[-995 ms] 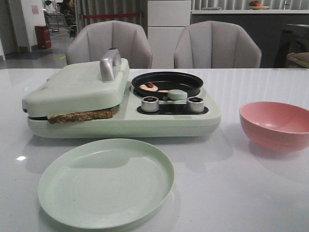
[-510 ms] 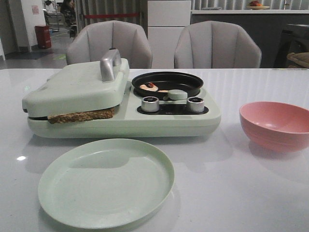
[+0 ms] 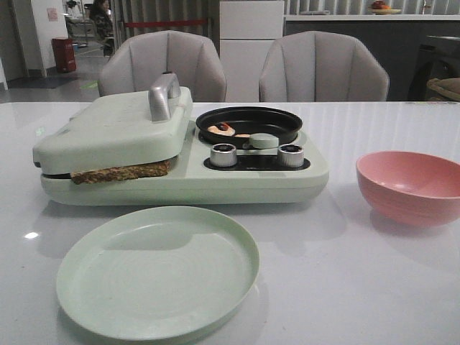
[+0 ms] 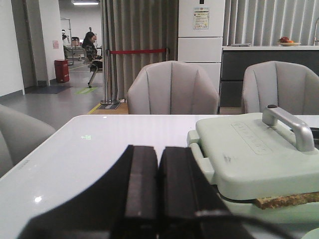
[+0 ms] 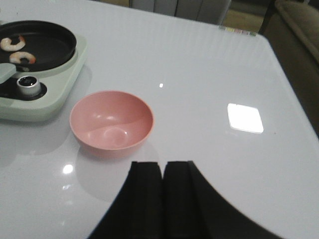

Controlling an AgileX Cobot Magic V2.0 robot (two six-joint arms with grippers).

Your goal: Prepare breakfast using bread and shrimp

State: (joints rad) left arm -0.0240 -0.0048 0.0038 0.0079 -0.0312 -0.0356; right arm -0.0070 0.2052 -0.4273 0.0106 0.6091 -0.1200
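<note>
The bread lies inside the closed pale green sandwich press; only its brown edge sticks out at the front, also seen in the left wrist view. Two shrimp lie in the small black pan on the same appliance; in the front view they show as pinkish pieces. My left gripper is shut and empty, beside the press's left end. My right gripper is shut and empty, above the table near the pink bowl. Neither gripper shows in the front view.
A pale green plate, empty, sits in front of the appliance. The empty pink bowl stands to the right. Two silver knobs sit below the pan. The press lid has a silver handle. Two grey chairs stand behind the table.
</note>
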